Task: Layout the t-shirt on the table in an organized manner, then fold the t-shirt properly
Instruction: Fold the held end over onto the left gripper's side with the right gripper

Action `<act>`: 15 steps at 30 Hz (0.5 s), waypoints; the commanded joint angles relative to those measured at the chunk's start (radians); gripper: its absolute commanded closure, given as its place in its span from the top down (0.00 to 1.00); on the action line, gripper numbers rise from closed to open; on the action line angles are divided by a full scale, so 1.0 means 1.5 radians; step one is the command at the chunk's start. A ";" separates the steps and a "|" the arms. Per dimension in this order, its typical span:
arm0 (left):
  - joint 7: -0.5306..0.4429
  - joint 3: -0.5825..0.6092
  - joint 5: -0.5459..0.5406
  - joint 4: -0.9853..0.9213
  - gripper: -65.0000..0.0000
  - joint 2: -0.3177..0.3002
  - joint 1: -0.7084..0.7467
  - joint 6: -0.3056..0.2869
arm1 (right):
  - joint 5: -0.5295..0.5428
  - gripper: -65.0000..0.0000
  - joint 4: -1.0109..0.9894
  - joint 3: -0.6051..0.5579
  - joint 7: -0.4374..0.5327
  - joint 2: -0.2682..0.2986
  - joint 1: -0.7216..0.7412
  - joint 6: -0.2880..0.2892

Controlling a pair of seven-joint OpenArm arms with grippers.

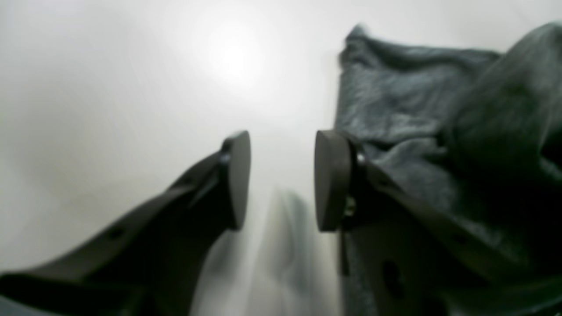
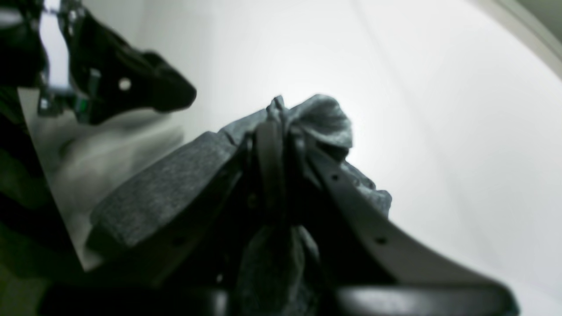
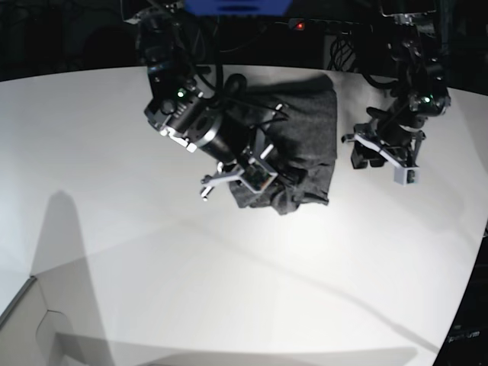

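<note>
my right claw (image 2: pixel 281 131) is clamped tight on a bunched fold of the t-shirt (image 2: pixel 171 184), the dark heather-grey knit squeezed between the two fingers and puffing out above the tips. in the right wrist view the cloth drapes down both sides of the fingers, and more of it hangs in front of the camera at the bottom. my left claw (image 1: pixel 281 180) stands apart with nothing between its pads (image 1: pixel 331 180); only bare white table (image 1: pixel 109 109) shows in the gap. the shirt lies just beside the right-hand pad in that view, rumpled and heaped, with one raised edge standing up toward the far side. i cannot tell whether that pad touches the fabric.

from the base view, the t-shirt (image 3: pixel 305 130) sits crumpled toward the far middle of the white table (image 3: pixel 229 290), not spread flat: a roughly squarish dark mass with its near edge wrinkled. my right arm reaches in from the left of that view, its claw (image 3: pixel 255 177) at the shirt's near-left corner. my left claw (image 3: pixel 381 156) hangs off the shirt's other side, near it but clear of the cloth, over bare tabletop. the table's curved edge runs along the far side.
</note>
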 commanded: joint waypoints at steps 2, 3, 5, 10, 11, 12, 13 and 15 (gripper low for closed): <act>-0.009 0.003 -0.008 -0.009 0.37 -0.003 -0.006 -0.003 | 0.017 0.00 -0.002 -0.006 0.020 -0.017 0.026 0.004; -0.009 0.004 -0.008 -0.015 0.37 0.000 -0.006 -0.003 | 0.017 0.00 -0.009 -0.010 0.020 -0.021 0.032 0.004; -0.009 0.005 -0.008 -0.021 0.37 0.004 -0.007 -0.004 | 0.017 0.00 -0.020 -0.012 0.020 -0.023 0.044 0.004; -0.012 0.059 -0.008 -0.021 0.37 -0.002 -0.005 -0.003 | 0.017 0.00 -0.056 -0.039 0.020 -0.025 0.080 0.001; -0.012 0.066 -0.008 -0.021 0.37 -0.002 -0.005 -0.003 | 0.017 0.00 -0.060 -0.044 0.020 -0.025 0.086 0.001; -0.011 0.071 -0.008 -0.021 0.37 -0.002 -0.005 -0.003 | 0.017 0.00 -0.069 -0.050 0.020 -0.025 0.094 0.000; -0.010 0.071 -0.008 -0.021 0.37 0.000 -0.005 -0.003 | 0.017 0.00 -0.080 -0.056 0.021 -0.025 0.102 0.000; -0.010 0.071 -0.008 -0.021 0.37 0.001 -0.005 -0.003 | 0.017 0.00 -0.110 -0.065 0.024 -0.025 0.123 0.000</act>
